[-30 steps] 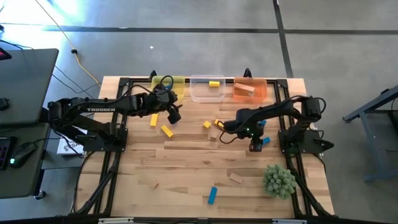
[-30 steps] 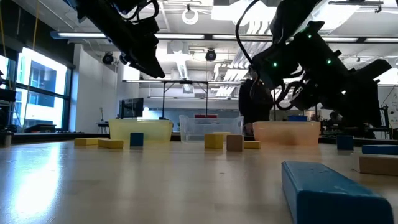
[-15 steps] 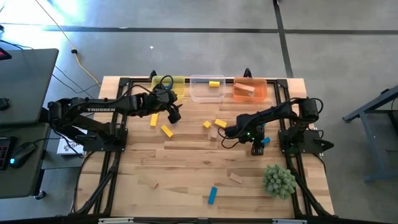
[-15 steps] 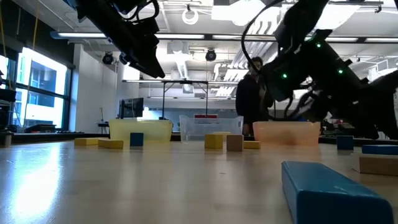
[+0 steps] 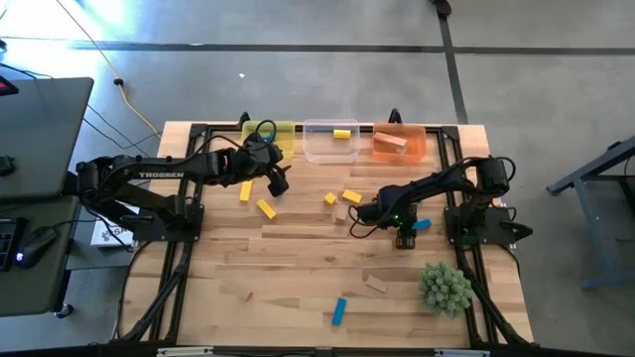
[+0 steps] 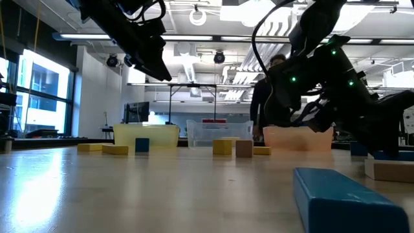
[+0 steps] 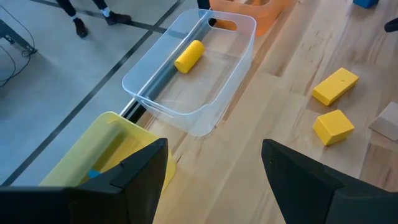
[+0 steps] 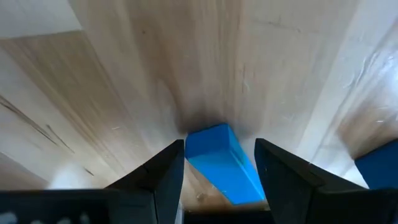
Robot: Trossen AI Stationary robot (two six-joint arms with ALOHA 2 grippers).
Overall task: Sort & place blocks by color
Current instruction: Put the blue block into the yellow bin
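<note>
Near the table's right side, my right gripper (image 5: 406,236) is open and low over the wood. Its fingers stand on either side of one end of a short blue block (image 8: 217,158), which lies flat on the table (image 5: 424,224). A second blue block (image 8: 380,167) lies just beyond it. My left gripper (image 5: 278,184) hangs open and empty above the table's far left, near the yellow bin (image 7: 118,149). Yellow blocks (image 5: 266,208) (image 5: 352,195), tan blocks (image 5: 340,213) (image 5: 377,283) and a blue bar (image 5: 338,310) lie loose on the table.
Along the far edge stand a yellow bin (image 5: 270,133), a clear bin (image 5: 319,147) holding a yellow block (image 5: 342,132), and an orange bin (image 5: 412,147) holding a tan block (image 5: 390,142). A spiky green plant ball (image 5: 444,286) sits at the near right.
My right gripper has come down toward the table and tipped steeper, settling its open fingers around the blue block's end. The gap between its fingers has not changed. The blue block has stayed where it was.
</note>
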